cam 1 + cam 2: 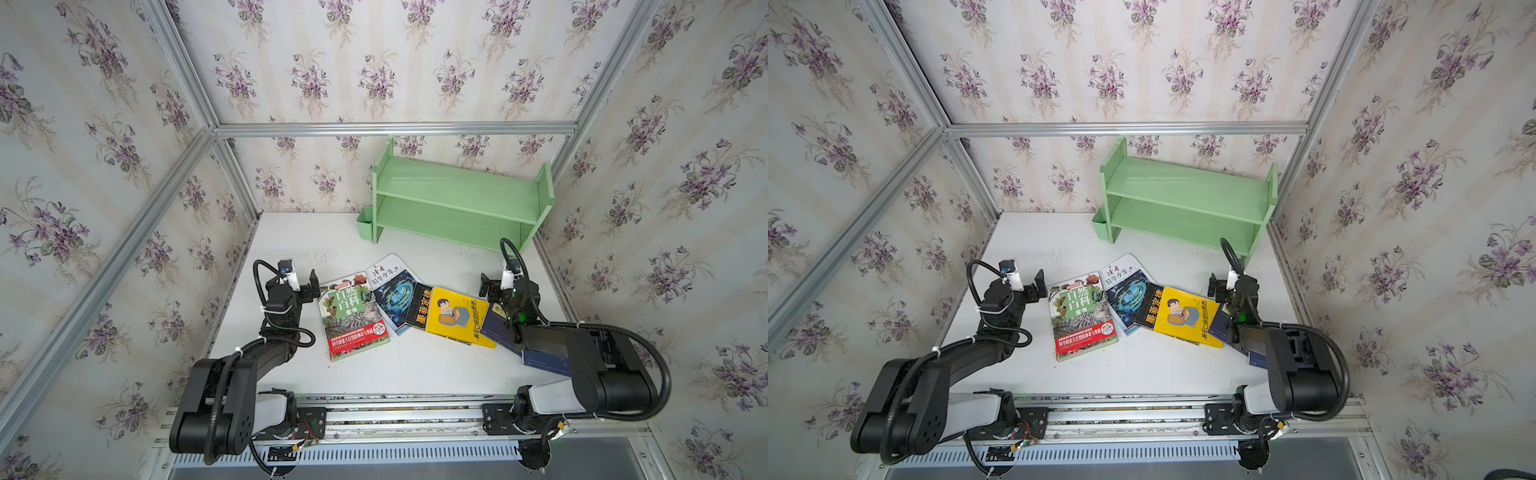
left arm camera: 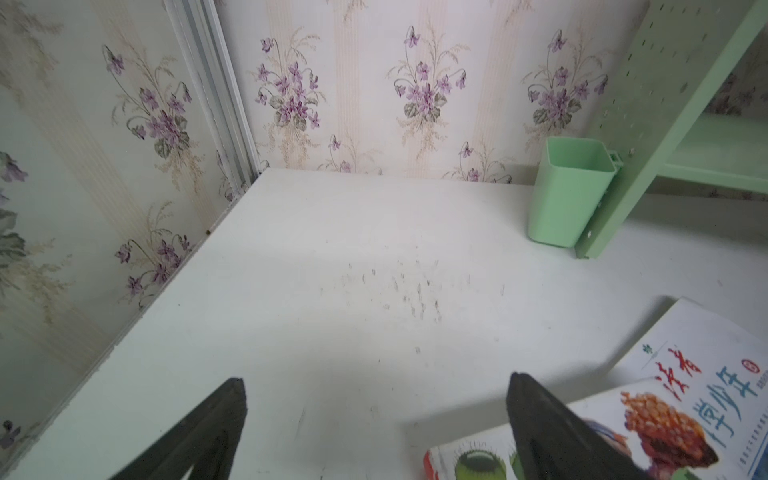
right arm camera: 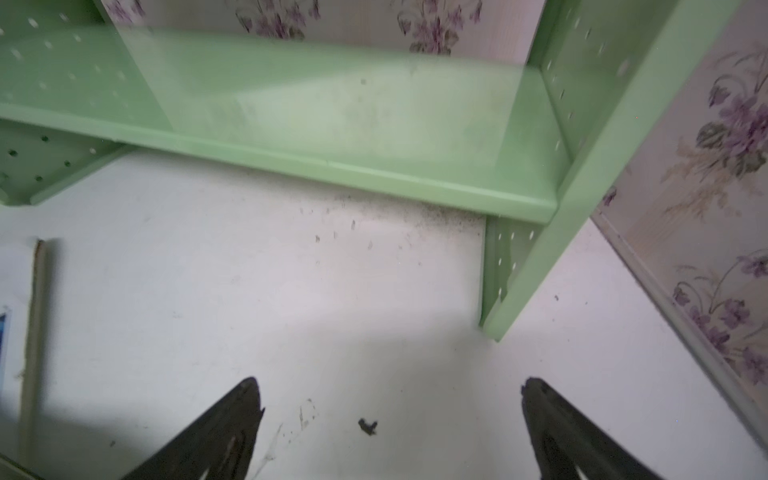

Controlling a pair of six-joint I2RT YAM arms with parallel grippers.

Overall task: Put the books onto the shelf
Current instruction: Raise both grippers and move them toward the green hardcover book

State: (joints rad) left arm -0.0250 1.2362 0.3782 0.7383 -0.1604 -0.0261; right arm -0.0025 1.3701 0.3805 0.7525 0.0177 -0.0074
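Several books lie flat in an overlapping row mid-table: a green nature book (image 1: 353, 318), a white-blue swirl one (image 1: 392, 291), a black one with yellow characters (image 1: 417, 307), a yellow cartoon-man one (image 1: 457, 322) and navy ones (image 1: 496, 328) partly under my right arm. The pale green shelf (image 1: 457, 195) stands empty at the back right, seen in both top views. My left gripper (image 1: 313, 282) hovers open at the green book's far left corner (image 2: 478, 457). My right gripper (image 1: 486, 286) is open over bare table, facing the shelf's lower board (image 3: 332, 116).
A small green cup (image 2: 569, 195) hangs on the shelf's left side panel (image 2: 665, 104). Flowered walls with aluminium posts close in the white table (image 1: 291, 249) on three sides. A dark crumb (image 3: 368, 426) lies between the right fingers.
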